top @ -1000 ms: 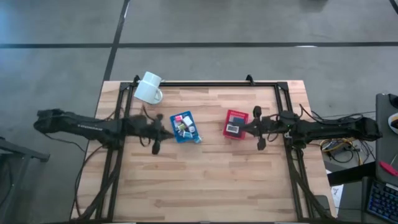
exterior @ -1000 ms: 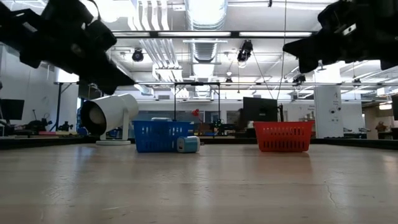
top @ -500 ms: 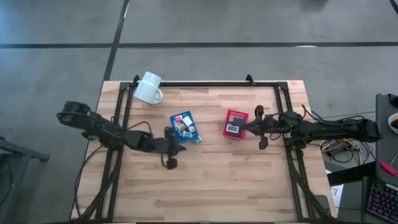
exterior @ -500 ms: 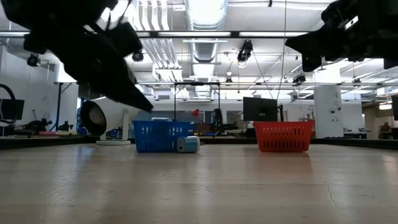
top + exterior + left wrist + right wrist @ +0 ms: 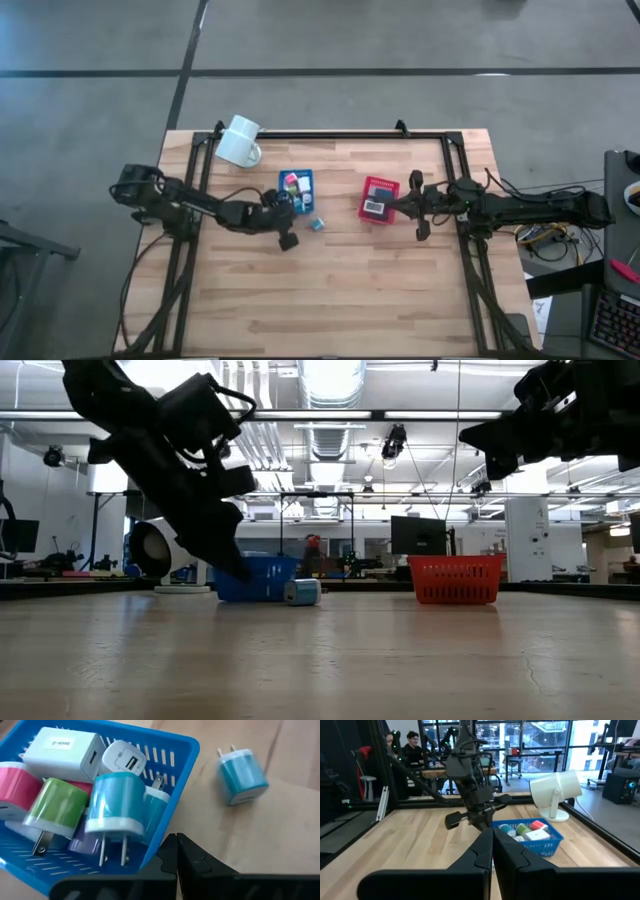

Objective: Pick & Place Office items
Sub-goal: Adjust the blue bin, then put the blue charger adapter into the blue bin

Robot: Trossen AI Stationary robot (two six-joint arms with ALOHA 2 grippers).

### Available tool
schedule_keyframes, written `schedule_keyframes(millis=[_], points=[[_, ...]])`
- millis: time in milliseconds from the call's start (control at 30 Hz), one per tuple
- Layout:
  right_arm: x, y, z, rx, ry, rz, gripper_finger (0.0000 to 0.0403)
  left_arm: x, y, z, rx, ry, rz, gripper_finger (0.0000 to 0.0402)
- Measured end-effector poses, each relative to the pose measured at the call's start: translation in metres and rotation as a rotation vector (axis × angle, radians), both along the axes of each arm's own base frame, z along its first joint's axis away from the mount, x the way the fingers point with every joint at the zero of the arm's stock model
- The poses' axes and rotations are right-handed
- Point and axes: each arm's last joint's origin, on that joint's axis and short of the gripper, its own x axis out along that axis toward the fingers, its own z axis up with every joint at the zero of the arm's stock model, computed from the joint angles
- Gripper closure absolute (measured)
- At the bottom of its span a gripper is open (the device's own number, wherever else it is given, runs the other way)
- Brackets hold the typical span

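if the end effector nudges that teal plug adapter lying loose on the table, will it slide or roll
The teal plug adapter looks boxy with rounded edges, so it would probably slide or tumble, not roll far. Its prongs stick out one end and might catch. It looks small, rigid and likely light, near the blue basket.

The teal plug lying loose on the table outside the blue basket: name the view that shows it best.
Left wrist view: the teal plug is at the upper right, prongs visible, clear of the blue basket. High view shows a speck; low view a small block; right wrist view hides it.
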Motion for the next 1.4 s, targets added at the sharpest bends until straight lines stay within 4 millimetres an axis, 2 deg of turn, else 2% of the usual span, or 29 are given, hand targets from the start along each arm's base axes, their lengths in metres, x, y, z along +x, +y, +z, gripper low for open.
schedule_keyframes(millis=[133,267,433,667,900,1000,1167,1400], points=[[0.0,0.0,0.0,0.001,0.0,0.001,0.0394,0.001,0.004,0.0,-0.004,0.005,-0.008,0.04],[0.0,0.0,0.0,0.004,0.0,0.001,0.0394,0.004,-0.003,0.006,-0.063,-0.003,-0.12,0.0397],[0.0,0.0,0.0,0.004,-0.004,0.001,0.0394,0.023,-0.019,0.036,-0.083,-0.099,-0.21,0.0396],[0.0,0.0,0.002,0.023,-0.007,0.001,0.0394,0.049,-0.027,0.06,0.02,-0.055,-0.137,0.0382],[0.0,0.0,0.002,0.026,-0.005,0.001,0.0394,0.074,-0.031,0.05,-0.038,0.038,-0.139,0.0298],[0.0,0.0,0.002,0.026,-0.005,0.001,0.0394,0.087,-0.032,0.04,-0.062,0.09,-0.138,0.0259],[0.0,0.0,0.002,0.03,-0.005,0.001,0.0394,0.107,-0.027,0.03,0.001,0.186,-0.038,0.0202],[0.0,0.0,0.001,0.03,0.001,0.001,0.0394,0.12,-0.02,0.014,0.017,0.319,-0.001,0.0164]])
